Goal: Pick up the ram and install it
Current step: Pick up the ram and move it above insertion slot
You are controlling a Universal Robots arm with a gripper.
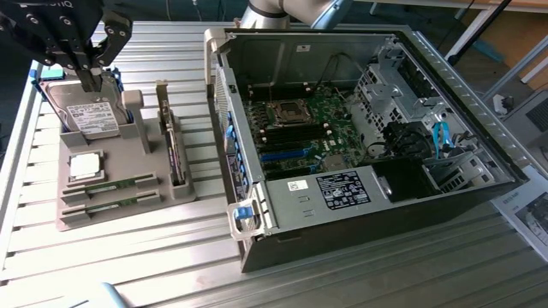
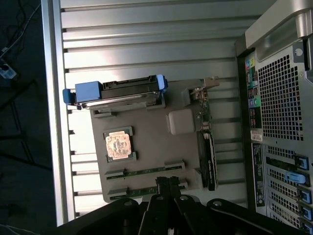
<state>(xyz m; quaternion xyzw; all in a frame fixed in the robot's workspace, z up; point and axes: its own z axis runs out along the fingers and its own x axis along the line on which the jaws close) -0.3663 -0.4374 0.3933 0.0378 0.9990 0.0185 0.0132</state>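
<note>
While shut, pincer [image 1: 90, 82] above grey holder [image 1: 128, 160] with two ram sticks [image 1: 110, 187]

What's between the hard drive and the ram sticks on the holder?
The square processor chip, in its own pocket between hard drive and ram sticks. Exterior view shows it.

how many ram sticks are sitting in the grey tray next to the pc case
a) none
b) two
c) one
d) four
b: in the exterior view two green sticks lie in parallel slots of the grey tray, one ram stick and the other ram stick right beside it.
</note>
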